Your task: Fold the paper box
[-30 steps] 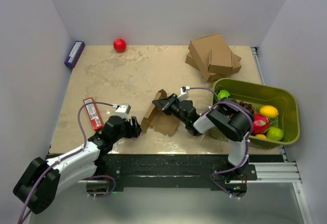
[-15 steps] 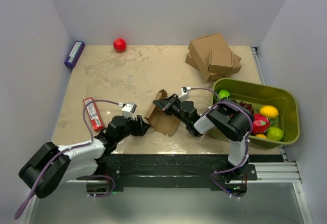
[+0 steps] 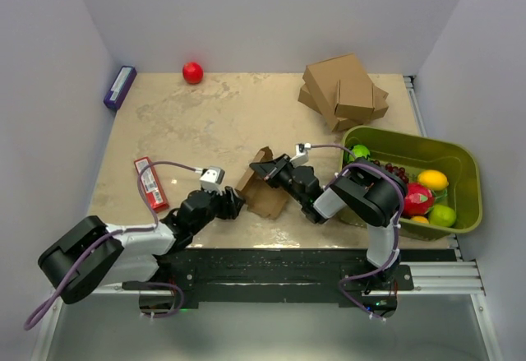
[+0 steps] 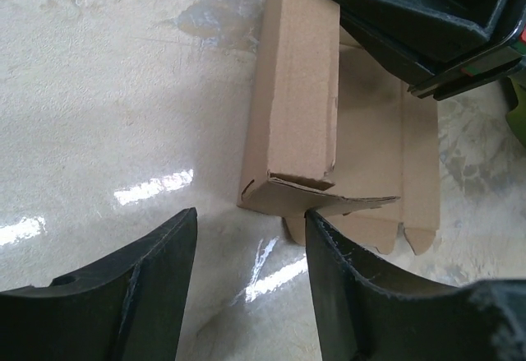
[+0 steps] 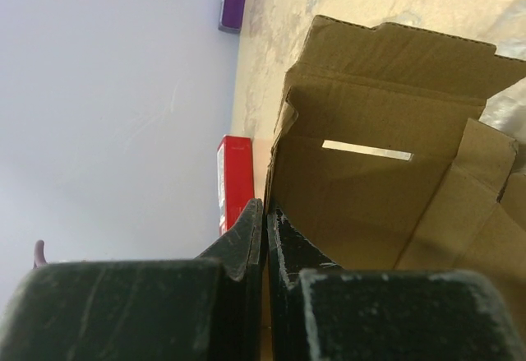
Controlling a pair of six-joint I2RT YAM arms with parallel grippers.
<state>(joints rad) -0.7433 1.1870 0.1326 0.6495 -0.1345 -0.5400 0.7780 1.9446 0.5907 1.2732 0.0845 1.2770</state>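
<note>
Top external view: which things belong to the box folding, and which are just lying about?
Job: thin brown die-cut cardboard sheet, half folded; right jaws shut on it, left jaws open near it.
Lying about: small red ball; purple rectangular box; flat red packet; stack of ready-made brown cardboard boxes; green plastic bin of fruit.

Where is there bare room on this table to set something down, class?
Free: the beige tabletop between the small red ball, the stacked brown cardboard boxes and the half-folded brown paper box. Crowded: the near middle, where the left gripper and right gripper are at that box, and beside the green plastic tub.
</note>
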